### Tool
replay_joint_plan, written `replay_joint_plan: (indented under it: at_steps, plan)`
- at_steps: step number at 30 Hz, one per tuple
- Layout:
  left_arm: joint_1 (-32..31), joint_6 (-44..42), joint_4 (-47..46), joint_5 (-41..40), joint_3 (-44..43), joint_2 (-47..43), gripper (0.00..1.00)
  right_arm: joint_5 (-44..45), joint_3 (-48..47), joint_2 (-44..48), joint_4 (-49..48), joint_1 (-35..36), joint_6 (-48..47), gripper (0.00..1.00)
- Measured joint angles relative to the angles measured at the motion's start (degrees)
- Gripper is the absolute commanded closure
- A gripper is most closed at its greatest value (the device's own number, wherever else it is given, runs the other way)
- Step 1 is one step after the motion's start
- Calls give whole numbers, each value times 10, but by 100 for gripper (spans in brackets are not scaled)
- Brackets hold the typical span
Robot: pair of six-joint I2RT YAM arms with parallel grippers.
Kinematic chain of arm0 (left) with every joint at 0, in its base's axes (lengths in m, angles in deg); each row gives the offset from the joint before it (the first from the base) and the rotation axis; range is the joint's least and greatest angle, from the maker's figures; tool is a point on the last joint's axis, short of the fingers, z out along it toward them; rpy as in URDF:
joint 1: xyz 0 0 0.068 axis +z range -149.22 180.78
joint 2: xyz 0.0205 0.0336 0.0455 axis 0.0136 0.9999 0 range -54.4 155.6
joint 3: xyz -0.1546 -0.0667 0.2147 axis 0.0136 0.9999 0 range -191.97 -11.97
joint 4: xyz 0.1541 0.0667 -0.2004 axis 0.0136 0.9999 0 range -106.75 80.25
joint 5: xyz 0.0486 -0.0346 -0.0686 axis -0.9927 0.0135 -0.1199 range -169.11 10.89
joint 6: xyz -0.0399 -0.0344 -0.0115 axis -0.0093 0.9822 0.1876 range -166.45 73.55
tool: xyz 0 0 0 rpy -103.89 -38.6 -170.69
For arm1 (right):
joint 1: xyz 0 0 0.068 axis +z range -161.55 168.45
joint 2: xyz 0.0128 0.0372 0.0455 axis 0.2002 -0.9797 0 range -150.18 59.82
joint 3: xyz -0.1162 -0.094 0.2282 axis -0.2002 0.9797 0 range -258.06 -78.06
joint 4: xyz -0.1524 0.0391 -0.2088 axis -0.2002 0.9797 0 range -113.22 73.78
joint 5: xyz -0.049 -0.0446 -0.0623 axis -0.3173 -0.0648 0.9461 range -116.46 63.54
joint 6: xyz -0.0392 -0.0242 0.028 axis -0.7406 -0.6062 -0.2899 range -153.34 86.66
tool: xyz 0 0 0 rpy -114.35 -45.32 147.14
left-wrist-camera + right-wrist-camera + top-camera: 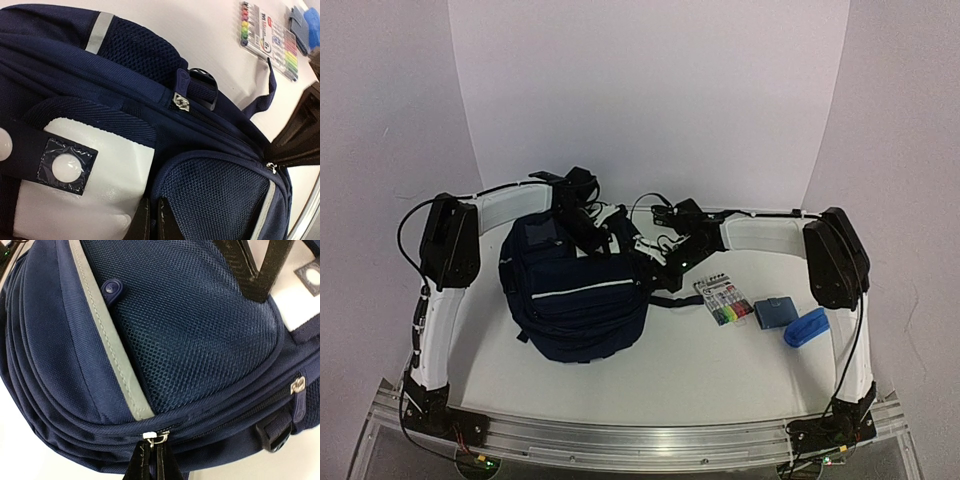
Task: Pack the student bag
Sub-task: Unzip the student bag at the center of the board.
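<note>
The student bag [575, 300], navy with thin white stripes, lies at the middle left of the table. My left gripper [588, 232] is at its far top. In the left wrist view the left gripper [154, 204] is shut on a fold of bag fabric between the white patch [85, 185] and a mesh pocket [215, 195]. My right gripper [655, 262] is at the bag's right edge. In the right wrist view the right gripper [154, 449] is shut on a zipper pull [157, 437] on the bag [65, 375]; the zipper looks closed.
A pack of coloured pens [724, 300], a small blue pouch [772, 312] and a bright blue object [807, 327] lie in a row to the right of the bag. A second zipper slider [180, 100] sits by a strap loop.
</note>
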Motion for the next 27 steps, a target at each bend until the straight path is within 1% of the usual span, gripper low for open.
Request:
replay_joint_plan:
  at_steps: [7,11,15,20,27]
  plan:
    - [0,79,29,-14,-52,26,100,24,91,66,-38,18,36,100]
    - [0,118,46,-16,-75,40,100,52,133,103,-77,32,80,100]
    - [0,158,58,-19,-92,49,100,74,156,116,-108,51,157,100]
    - [2,202,65,-32,-109,58,100,102,160,116,-137,84,275,100]
    - [7,237,74,-44,-125,66,100,134,192,122,-209,115,388,100]
